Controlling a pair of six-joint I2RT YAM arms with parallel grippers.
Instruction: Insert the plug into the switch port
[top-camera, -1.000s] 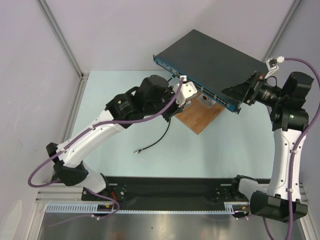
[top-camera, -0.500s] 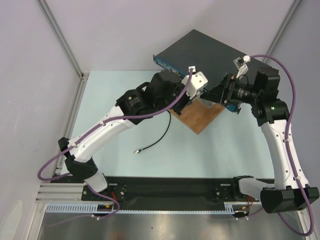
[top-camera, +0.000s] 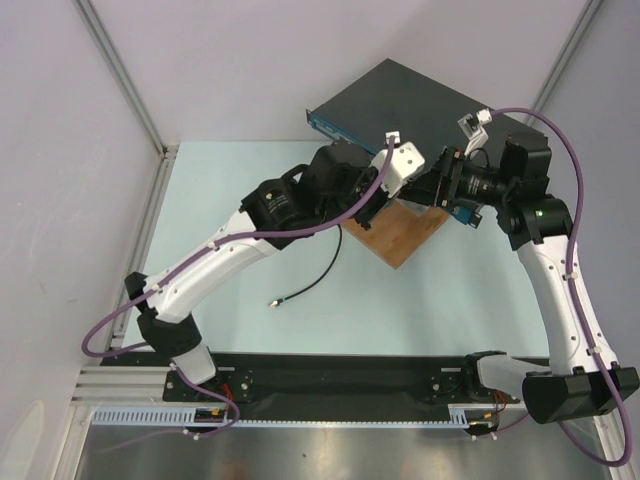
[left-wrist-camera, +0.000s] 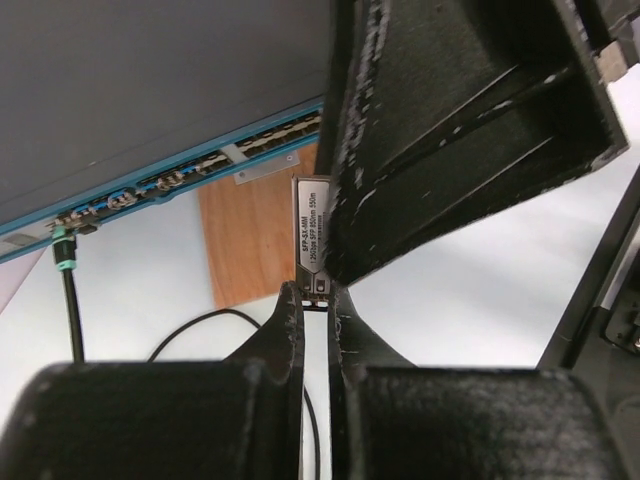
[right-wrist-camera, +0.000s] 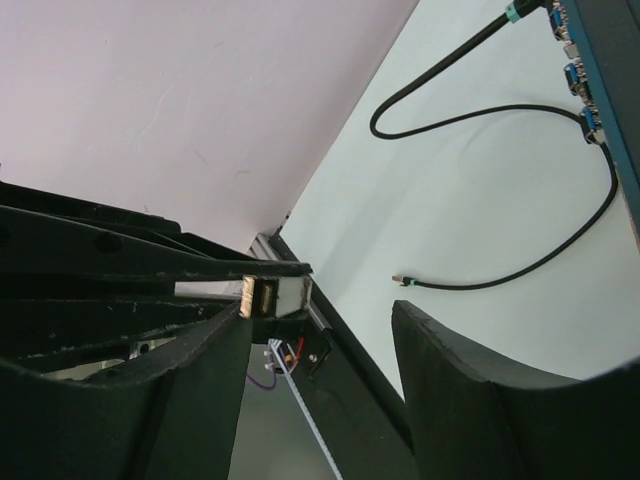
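The plug (left-wrist-camera: 312, 240), a small metal module with a printed label, sticks out of my left gripper (left-wrist-camera: 315, 293), which is shut on its rear end. It hangs above the wooden board (left-wrist-camera: 255, 240), a short way in front of the switch's blue port face (left-wrist-camera: 150, 190). The switch (top-camera: 400, 100) lies at the back of the table, black top up. My right gripper (right-wrist-camera: 322, 312) is open, one finger (right-wrist-camera: 195, 380) against the plug's end (right-wrist-camera: 275, 297), the other finger (right-wrist-camera: 470, 380) well apart. In the top view both grippers meet at the switch's right front (top-camera: 425, 190), and the plug is hidden.
A black cable (top-camera: 312, 280) runs from a switch port (left-wrist-camera: 63, 255) over the pale table to a loose end (right-wrist-camera: 403, 281). The wooden board (top-camera: 400, 235) lies under the switch's front. Grey walls and a frame post (top-camera: 120, 75) close in the sides.
The left arm carried the plug to the right along the switch's front. The right arm swung left to meet it, and its jaws narrowed somewhat.
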